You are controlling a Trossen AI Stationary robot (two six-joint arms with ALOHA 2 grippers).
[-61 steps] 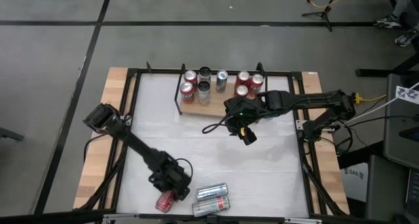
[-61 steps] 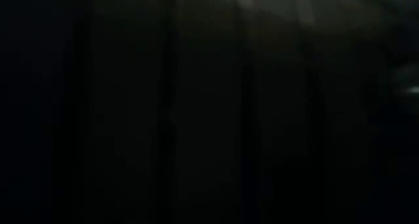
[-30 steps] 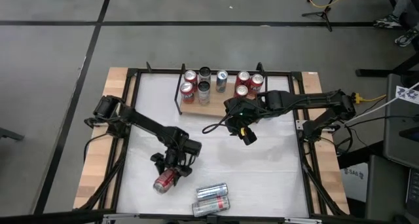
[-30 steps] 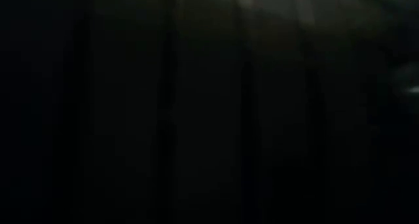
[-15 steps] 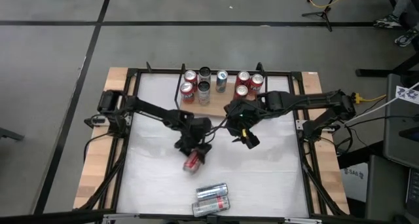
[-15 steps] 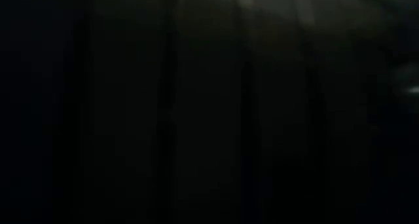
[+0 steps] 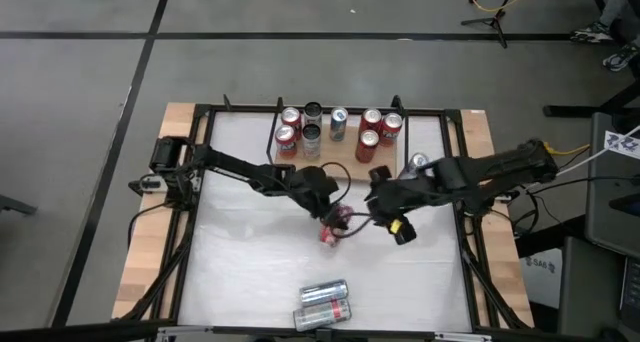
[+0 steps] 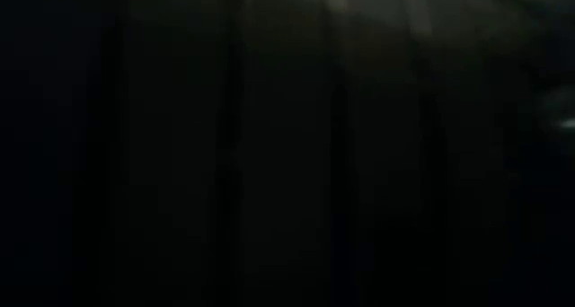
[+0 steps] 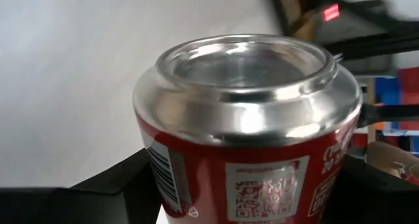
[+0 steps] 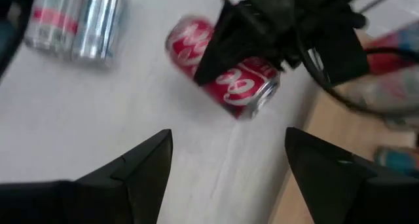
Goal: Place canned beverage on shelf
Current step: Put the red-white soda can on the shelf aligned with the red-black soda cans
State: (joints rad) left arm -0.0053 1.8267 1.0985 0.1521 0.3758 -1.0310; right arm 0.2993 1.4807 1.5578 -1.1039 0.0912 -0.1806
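My left gripper [image 7: 328, 214] is over the middle of the table, shut on a red can [image 7: 332, 229]. The can's silver end [image 9: 245, 63] faces the left wrist camera. My right gripper [image 7: 392, 220] hangs open just to the right of the can, with nothing between its fingers [image 10: 147, 165]. The shelf [image 7: 345, 160], a small wooden board with black rod brackets, lies at the far middle. Several red and silver cans stand upright on it. The low view is dark and shows nothing. My left gripper pinches the red can's side wall [image 9: 196, 185] between its two fingers, which lie across the can about its middle [image 10: 226, 70]. The fingers come slanting down from the table's left. The can lies tilted in the hold, both ends free, and looks lifted off the table.
Two silver cans [image 7: 322, 302] lie side by side near the table's front edge. Another silver can [image 7: 418, 163] stands on the white tabletop just right of the shelf. A black frame and wooden strips [image 7: 150, 232] border the table. Bare tabletop shows at near left and near right.
My left gripper has carried the red can from the near left of the table toward the middle and the shelf, rising a little and rolling its wrist, so the can has turned about. My right gripper has drawn away from the shelf toward the right, uncovering a silver can.
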